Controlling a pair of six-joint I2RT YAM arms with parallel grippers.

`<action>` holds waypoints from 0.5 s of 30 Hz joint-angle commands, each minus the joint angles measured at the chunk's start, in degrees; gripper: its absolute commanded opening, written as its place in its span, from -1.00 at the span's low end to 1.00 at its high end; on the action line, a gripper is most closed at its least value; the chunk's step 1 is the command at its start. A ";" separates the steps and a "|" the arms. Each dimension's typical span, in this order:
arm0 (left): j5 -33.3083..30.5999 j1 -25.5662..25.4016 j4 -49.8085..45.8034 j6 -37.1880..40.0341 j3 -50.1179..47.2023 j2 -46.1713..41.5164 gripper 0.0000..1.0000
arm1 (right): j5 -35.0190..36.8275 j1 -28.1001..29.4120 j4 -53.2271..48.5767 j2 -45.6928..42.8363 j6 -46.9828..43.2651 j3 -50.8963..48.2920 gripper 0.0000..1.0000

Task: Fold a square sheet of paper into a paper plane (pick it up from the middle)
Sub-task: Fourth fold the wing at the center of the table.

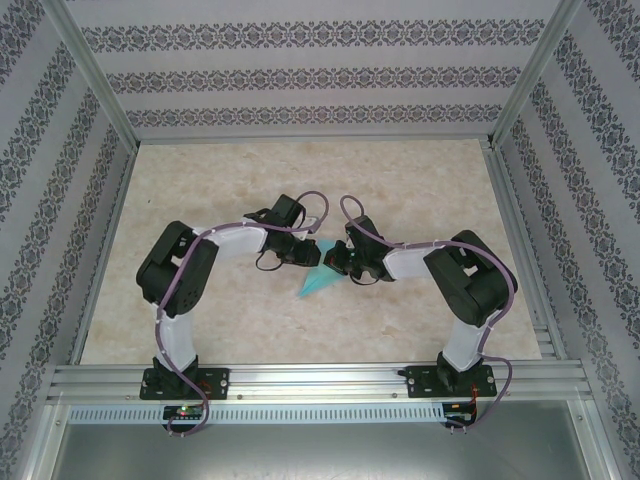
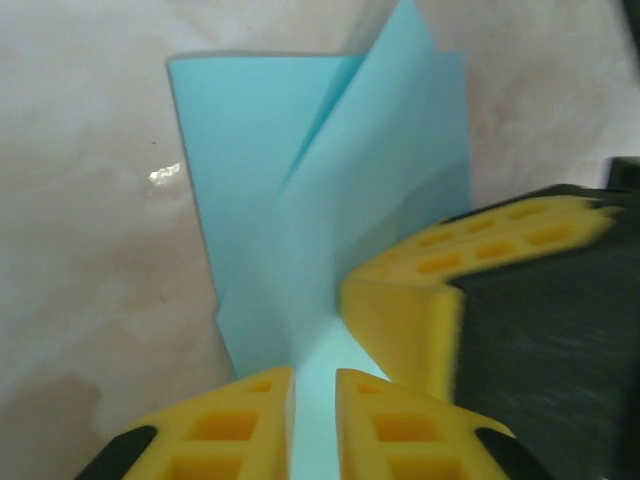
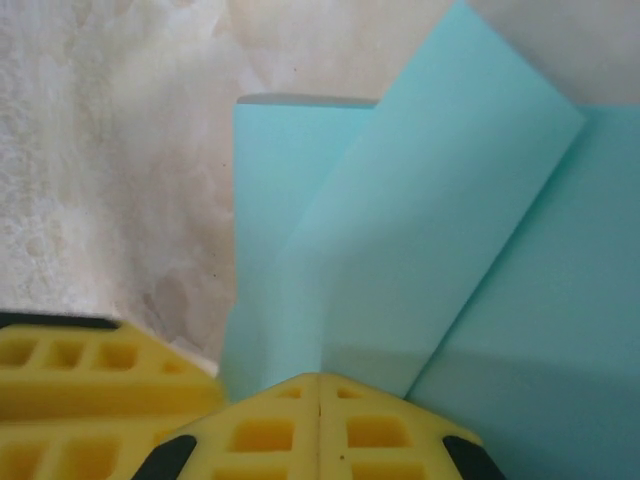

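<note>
The light-blue sheet of paper (image 1: 318,282) lies mid-table, folded into a pointed paper plane shape whose tip points to the near left. Both grippers meet over its far end. My left gripper (image 2: 313,385) has its yellow jaws a narrow gap apart, and a strip of the paper (image 2: 330,200) shows between them. One flap stands up along a centre crease. My right gripper (image 3: 320,385) has its jaws pressed together at the fold of the paper (image 3: 420,220). Its fingers (image 2: 420,310) also show in the left wrist view, close beside the left jaws.
The table top is pale marble (image 1: 200,200), with patterned walls on three sides. An aluminium frame rail (image 1: 320,380) runs along the near edge, where both arm bases are bolted. The left gripper's fingers (image 3: 80,380) sit at the lower left of the right wrist view.
</note>
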 commanded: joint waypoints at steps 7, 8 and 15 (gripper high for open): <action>-2.94 -3.15 4.15 -19.02 -9.91 -13.29 -0.63 | 4.79 0.38 -3.77 3.06 2.48 -2.59 -0.92; -2.37 -3.69 5.27 -20.21 -10.74 -13.43 -0.66 | 4.82 0.42 -3.73 3.15 2.61 -2.54 -0.92; -5.75 -4.97 9.04 -22.21 -12.38 -11.26 -0.80 | 4.37 0.47 -3.75 3.73 2.58 -2.29 -0.92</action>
